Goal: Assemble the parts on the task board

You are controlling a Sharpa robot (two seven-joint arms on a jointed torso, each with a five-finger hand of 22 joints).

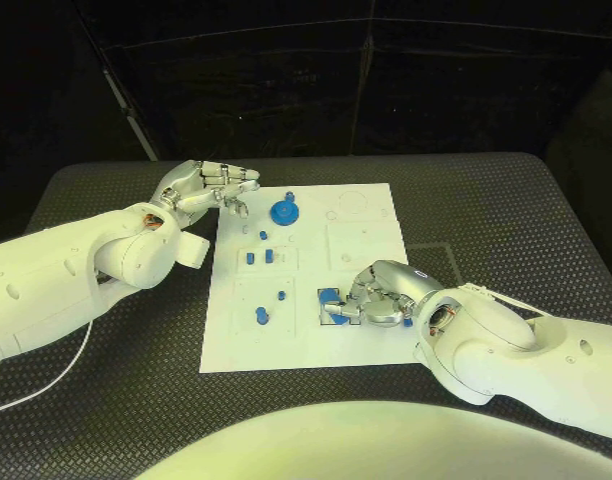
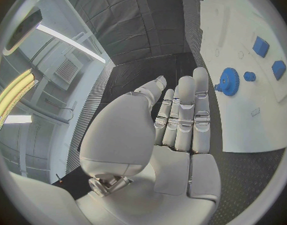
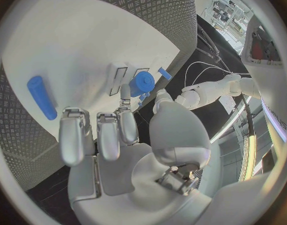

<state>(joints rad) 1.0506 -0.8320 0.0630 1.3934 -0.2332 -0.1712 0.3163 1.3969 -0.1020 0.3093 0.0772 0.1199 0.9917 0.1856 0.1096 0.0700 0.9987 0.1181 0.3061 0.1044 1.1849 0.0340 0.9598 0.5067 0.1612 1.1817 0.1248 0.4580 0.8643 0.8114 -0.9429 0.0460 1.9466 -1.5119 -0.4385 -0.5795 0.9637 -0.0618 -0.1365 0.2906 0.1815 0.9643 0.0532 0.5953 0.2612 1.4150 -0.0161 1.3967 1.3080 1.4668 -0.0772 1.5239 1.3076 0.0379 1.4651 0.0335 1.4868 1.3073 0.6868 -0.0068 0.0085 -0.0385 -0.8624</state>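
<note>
The right hand (image 1: 374, 296) sits low on the near side of the task board (image 1: 357, 240), fingers curled over a blue part (image 1: 329, 296); whether it holds it, I cannot tell. The left hand (image 1: 208, 186) is empty, fingers together, just beside the blue gear (image 1: 287, 211) at the far edge, so it is nearer to that one.

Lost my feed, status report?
Left hand empty at task board far corner. Right hand over near blue parts, grip unclear. Gear untouched.
</note>
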